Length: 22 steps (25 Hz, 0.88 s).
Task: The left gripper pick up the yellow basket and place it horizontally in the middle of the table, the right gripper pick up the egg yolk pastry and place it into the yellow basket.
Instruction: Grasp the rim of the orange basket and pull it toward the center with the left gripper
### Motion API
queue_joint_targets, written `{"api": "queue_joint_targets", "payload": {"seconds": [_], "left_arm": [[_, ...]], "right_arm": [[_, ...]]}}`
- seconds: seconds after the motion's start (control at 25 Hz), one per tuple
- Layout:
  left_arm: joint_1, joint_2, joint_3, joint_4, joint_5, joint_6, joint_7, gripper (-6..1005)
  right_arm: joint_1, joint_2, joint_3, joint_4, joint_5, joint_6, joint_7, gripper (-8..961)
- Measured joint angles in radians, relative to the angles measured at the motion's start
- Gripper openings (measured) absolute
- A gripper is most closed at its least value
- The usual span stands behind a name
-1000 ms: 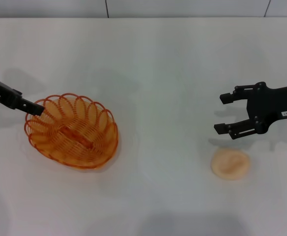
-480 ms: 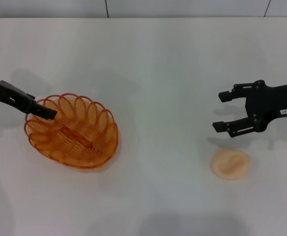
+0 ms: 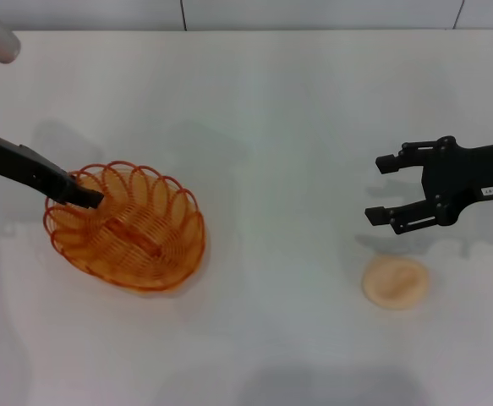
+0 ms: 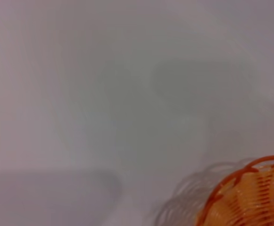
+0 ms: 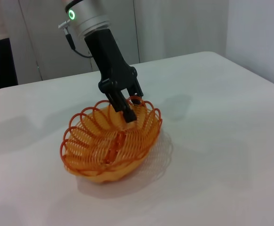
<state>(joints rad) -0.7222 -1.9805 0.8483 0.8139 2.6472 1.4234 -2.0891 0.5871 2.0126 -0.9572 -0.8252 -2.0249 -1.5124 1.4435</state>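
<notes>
Left gripper at the far-left rim of the yellow basket; seen from the right wrist, one finger sits inside the looped rim and one outside, closing on the wire. Basket body extends away from those fingers toward mid-worktop, long axis running diagonally, not yet horizontal, one side seeming tipped up. Judgement: next move is a lift and turn toward centre.

Right gripper hovers well apart on the other side, fingers spread wide, holding nothing. Egg yolk pastry lies on the worktop just nearer the robot than those fingers, untouched.
</notes>
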Motion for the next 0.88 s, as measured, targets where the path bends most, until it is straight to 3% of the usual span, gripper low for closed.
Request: {"api": "queue_joint_targets", "payload": {"seconds": [0.24, 0.32, 0.56, 0.88], "left_arm": [[-0.002, 0.000, -0.003, 0.001, -0.003, 0.006, -0.002, 509], [-0.002, 0.000, -0.001, -0.001, -0.003, 0.007, -0.003, 256], [-0.002, 0.000, -0.005, -0.001, -0.005, 0.009, -0.007, 103], [0.010, 0.000, -0.006, 0.045, -0.099, 0.103, -0.078, 98]], "right_arm": [[-0.007, 0.000, 0.000, 0.000, 0.000, 0.000, 0.000, 840], [-0.008, 0.000, 0.000, 0.000, 0.000, 0.000, 0.000, 840], [-0.010, 0.000, 0.006, 0.000, 0.000, 0.003, -0.001, 840], [-0.010, -0.002, 0.008, 0.000, 0.000, 0.010, -0.002, 840]]}}
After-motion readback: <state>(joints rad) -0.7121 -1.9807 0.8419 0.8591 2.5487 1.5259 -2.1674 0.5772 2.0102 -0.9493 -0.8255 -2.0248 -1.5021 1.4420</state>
